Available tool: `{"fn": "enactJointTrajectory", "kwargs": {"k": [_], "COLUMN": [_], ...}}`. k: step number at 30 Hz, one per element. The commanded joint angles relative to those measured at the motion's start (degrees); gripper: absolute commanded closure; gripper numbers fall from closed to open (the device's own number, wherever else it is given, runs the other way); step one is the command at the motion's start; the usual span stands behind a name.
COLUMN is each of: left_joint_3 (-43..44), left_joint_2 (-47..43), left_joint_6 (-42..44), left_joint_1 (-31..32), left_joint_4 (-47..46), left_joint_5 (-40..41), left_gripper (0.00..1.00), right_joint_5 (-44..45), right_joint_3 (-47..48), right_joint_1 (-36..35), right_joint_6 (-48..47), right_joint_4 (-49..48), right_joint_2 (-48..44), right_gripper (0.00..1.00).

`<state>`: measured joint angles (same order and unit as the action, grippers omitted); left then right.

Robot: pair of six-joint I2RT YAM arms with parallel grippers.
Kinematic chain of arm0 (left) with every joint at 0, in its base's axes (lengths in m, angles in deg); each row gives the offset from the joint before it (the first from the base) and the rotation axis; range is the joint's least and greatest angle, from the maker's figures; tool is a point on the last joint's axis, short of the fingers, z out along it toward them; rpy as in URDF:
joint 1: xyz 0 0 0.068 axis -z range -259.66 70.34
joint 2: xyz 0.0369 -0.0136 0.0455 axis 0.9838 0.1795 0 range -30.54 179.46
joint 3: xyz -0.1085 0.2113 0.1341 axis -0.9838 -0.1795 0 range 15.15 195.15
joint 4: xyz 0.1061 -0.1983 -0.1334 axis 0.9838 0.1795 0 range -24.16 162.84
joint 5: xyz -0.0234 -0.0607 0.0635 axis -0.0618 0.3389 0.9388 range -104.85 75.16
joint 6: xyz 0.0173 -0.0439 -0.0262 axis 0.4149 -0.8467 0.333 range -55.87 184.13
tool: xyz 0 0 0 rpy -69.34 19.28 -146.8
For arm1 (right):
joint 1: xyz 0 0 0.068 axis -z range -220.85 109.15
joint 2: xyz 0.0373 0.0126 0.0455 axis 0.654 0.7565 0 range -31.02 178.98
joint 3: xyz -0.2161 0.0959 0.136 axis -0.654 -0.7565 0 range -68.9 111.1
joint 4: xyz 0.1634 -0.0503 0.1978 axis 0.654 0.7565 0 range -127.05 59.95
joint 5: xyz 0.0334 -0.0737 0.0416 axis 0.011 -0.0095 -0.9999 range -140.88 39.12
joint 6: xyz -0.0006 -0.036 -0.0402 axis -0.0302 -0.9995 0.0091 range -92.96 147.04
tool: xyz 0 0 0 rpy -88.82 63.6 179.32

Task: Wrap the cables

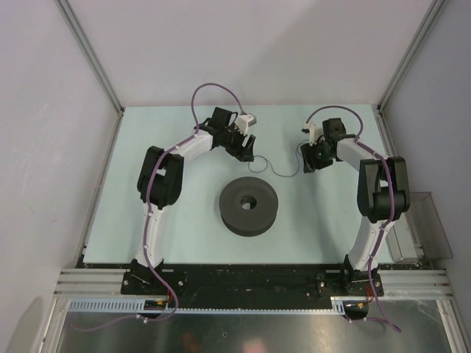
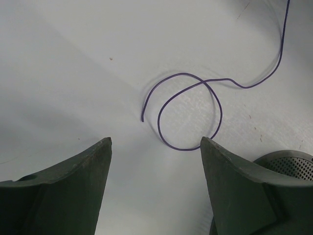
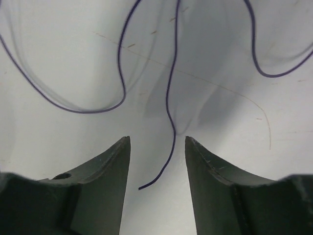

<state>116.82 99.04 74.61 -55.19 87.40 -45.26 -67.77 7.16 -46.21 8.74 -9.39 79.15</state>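
A very thin dark purple cable (image 1: 277, 171) lies on the pale table between my two grippers. In the left wrist view it curls into a loop (image 2: 188, 110) just beyond my fingertips, one end lying free. My left gripper (image 2: 155, 141) is open and empty above it; from above it sits at the cable's left end (image 1: 247, 152). In the right wrist view the cable's other end (image 3: 168, 127) runs down between my fingers without touching them. My right gripper (image 3: 157, 138) is open around that end; from above it sits at the cable's right end (image 1: 309, 159).
A round dark grey spool (image 1: 249, 205) with a centre hole lies flat in front of the cable; its perforated edge shows in the left wrist view (image 2: 288, 164). A clear plastic bin (image 1: 423, 228) stands at the table's right edge. Walls enclose three sides.
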Motion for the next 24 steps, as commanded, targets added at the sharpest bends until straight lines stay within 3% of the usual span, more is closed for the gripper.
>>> {"fn": "enactJointTrajectory", "kwargs": {"k": [1,6,10,12,19,24], "left_joint_3": [-0.75,-2.5,-5.46,-7.06,-10.44,-9.25], "left_joint_2": [-5.15,-7.82,-11.73,-13.74,-20.31,-20.01], "left_joint_6": [-0.64,-0.73,-0.04,0.17,1.43,8.59], "left_joint_1": [-0.36,-0.75,-0.76,-0.81,-0.77,-0.66], "left_joint_4": [-1.64,-1.58,-1.46,-1.11,0.87,1.33], "left_joint_5": [-1.38,-0.26,1.27,1.71,0.8,0.65], "left_gripper": [0.22,0.22,0.22,0.22,0.21,0.2], "right_joint_5": [4.82,5.72,4.56,3.89,-1.8,-5.29], "right_joint_3": [-0.51,-0.78,-1.2,-1.24,-1.87,-2.02], "right_joint_1": [0.04,0.12,1.01,1.16,1.67,3.68], "right_joint_6": [-0.81,-1.25,-1.21,-1.19,-2.25,-6.52], "right_joint_4": [-2.74,-1.71,-2.91,-2.97,1.16,3.9], "right_joint_2": [1.29,2.41,2.68,2.59,-2.52,-9.9], "right_gripper": [0.52,0.61,0.89,0.97,1.0,1.0]}}
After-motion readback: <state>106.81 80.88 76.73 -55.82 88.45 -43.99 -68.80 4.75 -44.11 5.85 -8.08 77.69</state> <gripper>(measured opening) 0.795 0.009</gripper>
